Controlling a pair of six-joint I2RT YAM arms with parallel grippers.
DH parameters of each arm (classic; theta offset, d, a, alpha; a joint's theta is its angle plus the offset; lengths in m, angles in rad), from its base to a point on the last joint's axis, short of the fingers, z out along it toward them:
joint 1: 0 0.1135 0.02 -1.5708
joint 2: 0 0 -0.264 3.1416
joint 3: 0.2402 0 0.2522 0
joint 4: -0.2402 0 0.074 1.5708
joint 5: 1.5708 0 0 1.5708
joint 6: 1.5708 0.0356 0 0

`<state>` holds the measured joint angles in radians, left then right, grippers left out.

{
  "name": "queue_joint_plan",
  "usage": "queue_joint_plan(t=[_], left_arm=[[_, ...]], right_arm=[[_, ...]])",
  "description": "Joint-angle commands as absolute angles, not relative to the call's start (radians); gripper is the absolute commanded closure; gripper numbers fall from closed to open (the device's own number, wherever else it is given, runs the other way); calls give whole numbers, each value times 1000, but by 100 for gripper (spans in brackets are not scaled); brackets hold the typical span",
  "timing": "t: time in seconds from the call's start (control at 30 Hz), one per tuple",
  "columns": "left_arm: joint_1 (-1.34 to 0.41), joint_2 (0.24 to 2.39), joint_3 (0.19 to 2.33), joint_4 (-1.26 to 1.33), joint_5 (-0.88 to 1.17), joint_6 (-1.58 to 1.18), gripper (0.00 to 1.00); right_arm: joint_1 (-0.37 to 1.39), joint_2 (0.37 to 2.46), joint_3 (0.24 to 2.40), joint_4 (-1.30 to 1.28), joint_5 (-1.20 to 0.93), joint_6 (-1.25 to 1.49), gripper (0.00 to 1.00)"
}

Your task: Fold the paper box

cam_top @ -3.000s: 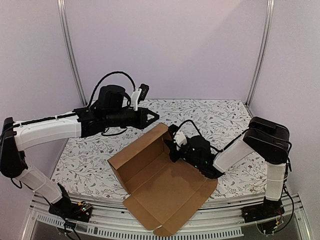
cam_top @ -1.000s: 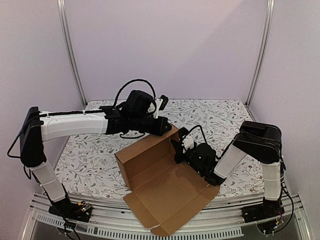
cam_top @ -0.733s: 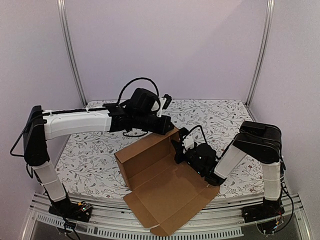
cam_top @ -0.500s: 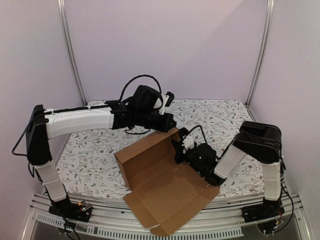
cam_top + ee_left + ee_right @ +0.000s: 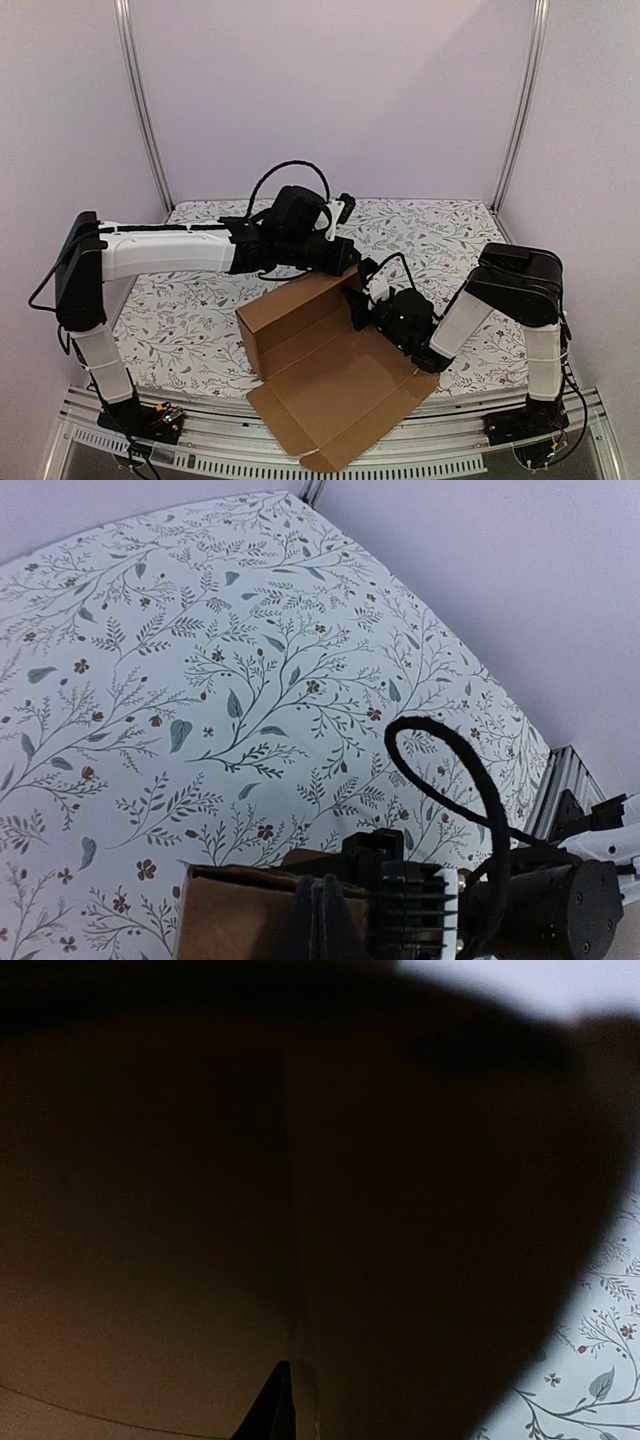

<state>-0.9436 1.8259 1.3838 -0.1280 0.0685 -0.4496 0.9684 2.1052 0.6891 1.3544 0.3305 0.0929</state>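
One box (image 5: 325, 385), plain brown cardboard, half made. Its long far wall stands up, running slantwise from near left to far right. The big lid panel lies flat in front of it, with creases across it and small flaps at its near and right corners. The box sits at the middle of the worktop's (image 5: 190, 300) near edge, and the flat panel's near corner hangs out over that edge.

I have two claws, both at the box's far right corner. My left claw (image 5: 350, 257) is closed tight with nothing between its fingers (image 5: 305, 930). From my left wrist I see them pressed together just above the top edge of the standing wall, though I cannot tell whether they touch it. My right claw (image 5: 361, 303) is low at the right end of that wall, on its inner side, tucked close against the cardboard. My right wrist view is nearly all dark brown board, very close, with one upright crease and a single dark fingertip (image 5: 273, 1405) at the bottom. This claw is slightly open, but whether it has hold of anything, I cannot tell.

One worktop, covered in a white cloth printed with leaves and small flowers
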Motion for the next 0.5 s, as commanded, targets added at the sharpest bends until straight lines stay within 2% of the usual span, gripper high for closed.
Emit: queue_joint_plan(t=[0.0, 0.23, 0.3, 0.37, 0.47], left_arm=[[-959, 1860, 1290, -268, 35, -459, 100], [-959, 1832, 1270, -271, 19, -451, 100], [-959, 1830, 1270, -271, 20, -450, 100], [-959, 1826, 1270, -271, 19, -451, 100], [-959, 1822, 1266, -271, 16, -449, 100]], right_arm=[[966, 2131, 678, 1405, 332, 94, 76], [968, 2129, 681, 1405, 379, 75, 79], [967, 2134, 687, 1405, 378, 72, 86], [967, 2140, 694, 1404, 372, 74, 99], [967, 2152, 701, 1405, 364, 84, 100]])
